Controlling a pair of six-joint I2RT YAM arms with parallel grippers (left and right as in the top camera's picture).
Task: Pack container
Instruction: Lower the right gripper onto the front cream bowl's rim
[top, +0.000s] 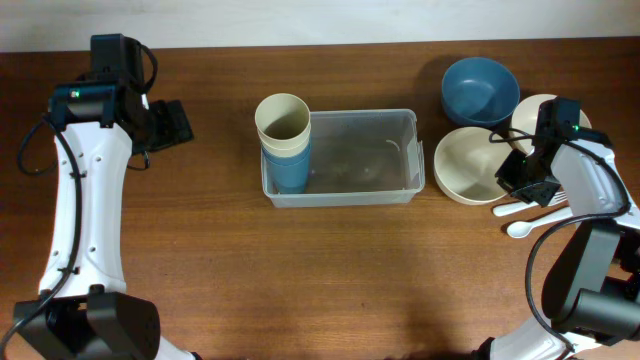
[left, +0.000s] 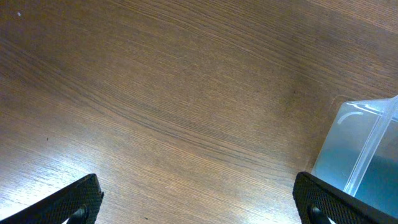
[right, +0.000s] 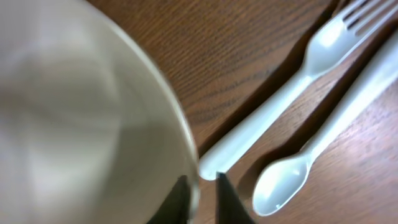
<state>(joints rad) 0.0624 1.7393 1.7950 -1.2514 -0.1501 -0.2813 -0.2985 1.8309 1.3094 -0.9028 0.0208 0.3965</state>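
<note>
**Right gripper pinches a bowl rim while the container sits mid-table**

We see the clear rectangular plastic container (top: 340, 160) in the middle of the table, its long side running left to right. In its left end stands a stack of plastic cups (top: 285, 140), a cream one nested on top of blue ones; we cannot count the blue ones.

To the right of the container, outside it, lie three bowls. A round blue plastic bowl (top: 480, 88) is farthest back. A round cream plastic bowl (top: 462, 165) sits just beside the container's right wall. A second cream bowl (top: 532, 112) is partly hidden behind the right arm. Next to them lie a white plastic fork (right: 292, 93) and a white plastic spoon (right: 283, 186), side by side on the wood.

The surface is a brown wood-grain table (top: 330, 270), with a pale strip beyond its far edge.

The right gripper (right: 200, 196) is down at the round cream plastic bowl, with one finger inside the rim and one outside. The jaws are drawn nearly together, pinching that rim. The fork handle ends just beside the outer finger.

The left gripper (top: 175, 125) hangs over bare wood well to the left of the container. Its jaws are spread wide and hold nothing. From its wrist view, only a corner of the container shows at the right.
</note>
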